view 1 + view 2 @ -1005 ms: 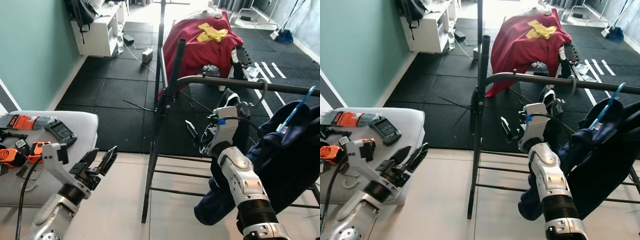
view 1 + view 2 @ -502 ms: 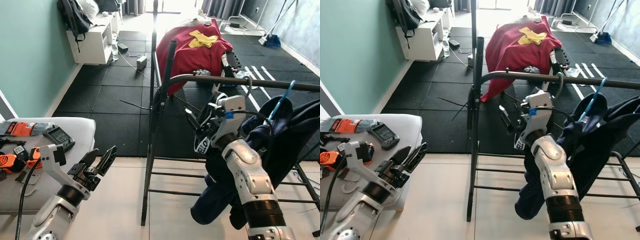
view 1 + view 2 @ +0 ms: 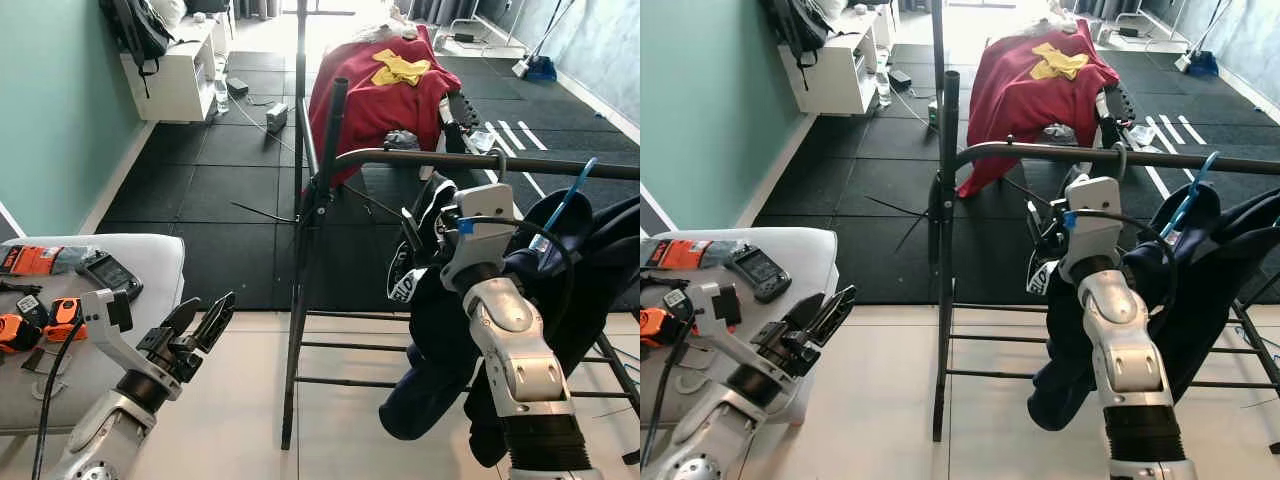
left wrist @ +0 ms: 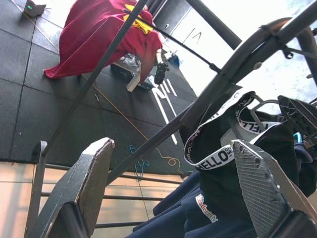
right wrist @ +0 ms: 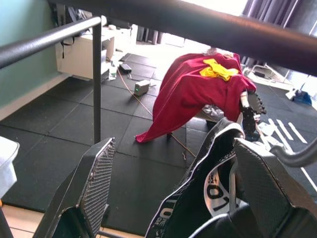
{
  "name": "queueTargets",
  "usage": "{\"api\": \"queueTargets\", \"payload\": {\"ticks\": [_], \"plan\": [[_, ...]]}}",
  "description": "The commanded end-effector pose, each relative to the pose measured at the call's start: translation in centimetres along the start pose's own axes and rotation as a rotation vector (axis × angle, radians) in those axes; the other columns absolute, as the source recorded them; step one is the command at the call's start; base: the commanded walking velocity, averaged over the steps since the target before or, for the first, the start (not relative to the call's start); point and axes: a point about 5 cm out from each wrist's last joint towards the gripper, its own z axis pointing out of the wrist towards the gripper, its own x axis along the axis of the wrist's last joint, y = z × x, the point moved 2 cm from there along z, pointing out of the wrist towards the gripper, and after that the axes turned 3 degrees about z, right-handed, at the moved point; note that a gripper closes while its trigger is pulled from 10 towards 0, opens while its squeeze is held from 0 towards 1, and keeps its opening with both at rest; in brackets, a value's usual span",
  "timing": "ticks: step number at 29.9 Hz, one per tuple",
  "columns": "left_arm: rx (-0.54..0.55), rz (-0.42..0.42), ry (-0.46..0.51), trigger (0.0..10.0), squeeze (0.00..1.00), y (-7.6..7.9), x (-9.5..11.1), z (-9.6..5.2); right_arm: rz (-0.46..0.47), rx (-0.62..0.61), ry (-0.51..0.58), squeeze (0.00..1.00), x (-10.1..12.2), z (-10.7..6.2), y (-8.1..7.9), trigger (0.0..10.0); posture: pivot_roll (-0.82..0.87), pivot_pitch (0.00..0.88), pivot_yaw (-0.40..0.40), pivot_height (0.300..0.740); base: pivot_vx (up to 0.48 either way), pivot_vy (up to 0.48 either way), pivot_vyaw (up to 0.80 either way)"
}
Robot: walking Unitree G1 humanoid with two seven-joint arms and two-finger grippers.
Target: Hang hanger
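Under the rail (image 3: 480, 163), hanger (image 5: 230, 178) between parted right gripper (image 5: 173, 183) jaws

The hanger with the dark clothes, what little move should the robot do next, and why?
Probably draw the right pincer back a little. The hanger's hook already seems looped over the rack bar, the dark clothes hang beneath, and the right wrist view shows its fingers spread apart, clamping nothing.

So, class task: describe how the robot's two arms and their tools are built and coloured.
Both arms are silver shells with ribbed black joint bands. The right arm carries a white wrist block with a blue tag and a looping black cable. The left arm has a white block too. Each tool, left, has two long black fingers with textured pads.
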Motion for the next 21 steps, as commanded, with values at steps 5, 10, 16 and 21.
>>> {"api": "queueTargets", "payload": {"ticks": [5, 10, 16, 21], "plan": [[0.012, -0.007, -0.005, 10.0, 0.00, -0.4, -0.2, -0.4, -0.014, -0.076, -0.133, 0.00, -2.1, -0.1, 1.0, 10.0, -0.04, 0.105, -0.032, 0.740, 0.000, 0.000, 0.00], [0.012, -0.006, -0.005, 10.0, 0.00, -0.4, -0.3, -0.5, -0.031, -0.123, -0.164, 0.00, -2.6, -0.3, 1.6, 10.0, -0.04, 0.101, -0.032, 0.740, 0.000, 0.000, 0.00], [0.009, -0.007, -0.006, 10.0, 0.00, -0.4, -0.3, -0.5, -0.042, -0.210, -0.191, 0.00, -2.9, -0.7, 3.1, 10.0, -0.05, 0.095, -0.031, 0.740, 0.000, 0.000, 0.00], [0.004, -0.008, -0.008, 10.0, 0.00, -0.4, -0.4, -0.4, -0.048, -0.246, -0.167, 0.00, -2.3, -0.7, 4.2, 10.0, -0.05, 0.090, -0.029, 0.740, 0.000, 0.000, 0.00]]}}
